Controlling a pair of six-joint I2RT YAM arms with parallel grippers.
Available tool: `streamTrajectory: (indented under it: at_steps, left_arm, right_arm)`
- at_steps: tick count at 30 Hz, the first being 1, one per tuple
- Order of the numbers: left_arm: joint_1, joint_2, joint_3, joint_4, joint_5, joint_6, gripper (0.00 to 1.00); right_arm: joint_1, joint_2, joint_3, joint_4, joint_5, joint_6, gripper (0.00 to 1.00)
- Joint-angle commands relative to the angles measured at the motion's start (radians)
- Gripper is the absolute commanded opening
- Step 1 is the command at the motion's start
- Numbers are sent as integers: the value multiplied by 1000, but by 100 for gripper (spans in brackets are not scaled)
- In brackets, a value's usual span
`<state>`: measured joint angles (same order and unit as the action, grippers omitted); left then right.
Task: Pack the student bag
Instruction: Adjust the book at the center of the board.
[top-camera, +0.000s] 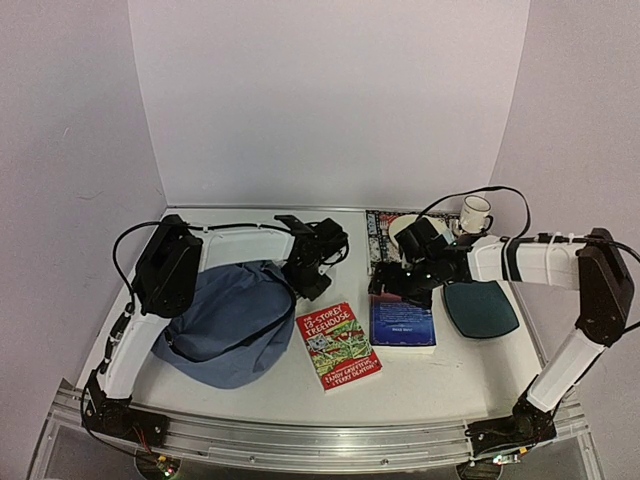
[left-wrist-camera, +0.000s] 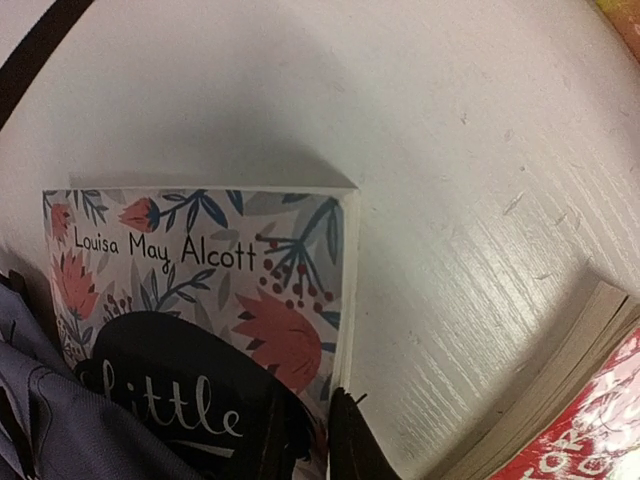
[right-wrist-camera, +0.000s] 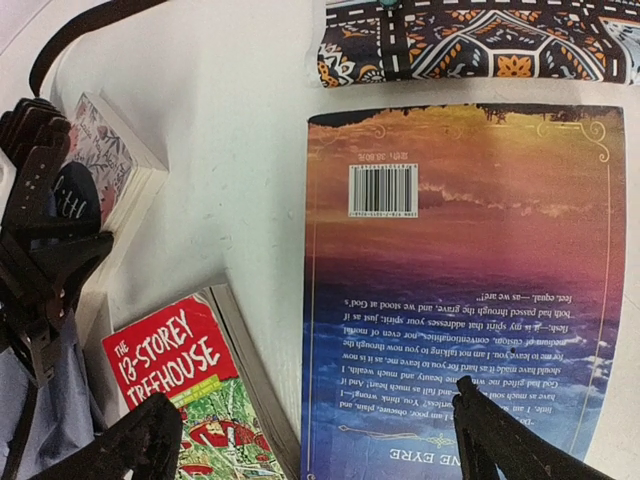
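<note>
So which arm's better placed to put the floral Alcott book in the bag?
Left: the left pincer sits at the Alcott book, beside the student bag; the right pincer hangs open over the sunset-covered book.

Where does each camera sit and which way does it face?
Top external: above, behind the bases, looking down at the table; both arms show.
Left wrist: on the left arm, facing down at the Alcott book; fingertip shows.
Right wrist: on the right arm, facing down at the blue book; both fingers show.
Shared: the red Treehouse book, in all three.
</note>
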<state>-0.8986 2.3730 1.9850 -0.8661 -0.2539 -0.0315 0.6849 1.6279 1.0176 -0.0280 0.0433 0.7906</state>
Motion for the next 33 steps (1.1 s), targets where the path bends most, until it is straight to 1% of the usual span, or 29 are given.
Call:
streamTrajectory:
  at_steps: [1, 3, 5, 7, 9, 10, 11, 12, 13, 14, 18, 20, 25, 27, 33]
  left_arm:
    - [-3, 105, 119, 41, 218, -60, 12]
    - [-4, 137, 187, 41, 296, -82, 11]
    - [-3, 157, 261, 42, 344, -96, 10]
    - [-2, 180, 361, 44, 410, -110, 11]
    - [-2, 183, 405, 49, 435, -113, 14]
    - [0, 170, 417, 60, 443, -113, 18]
    - [3, 152, 409, 72, 438, -113, 25]
    - [10, 119, 393, 84, 428, -113, 30]
    - [18, 100, 367, 96, 422, -120, 35]
    - [28, 57, 325, 117, 420, -129, 42]
    - [80, -76, 177, 173, 387, -136, 53]
    - [110, -112, 123, 178, 361, -124, 56]
    - [178, -133, 40, 177, 383, -115, 59]
    - [192, -127, 10, 177, 402, -110, 61]
    - [204, -114, -39, 176, 451, -116, 64]
  right_arm:
    - [-4, -62, -21, -15, 35, 10, 95]
    - [-5, -78, -35, -13, 45, 12, 95]
    - [-5, -88, -43, -11, 49, 12, 95]
    - [-7, -94, -48, -4, 41, 8, 95]
    - [-7, -94, -49, 1, 36, 8, 95]
    - [-7, -95, -51, 9, 30, 6, 95]
    - [-7, -95, -52, 15, 26, 5, 95]
    - [-7, -94, -50, 19, 19, 3, 95]
    - [-7, -94, -50, 18, 8, 1, 95]
    - [-6, -93, -48, 31, -2, -4, 95]
    - [-7, -89, -52, 67, -32, 3, 95]
    - [-7, -84, -53, 77, -36, 11, 95]
    - [-6, -63, -53, 102, -82, 28, 95]
    - [-5, -53, -53, 115, -95, 38, 95]
    - [-4, -23, -44, 136, -138, 52, 95]
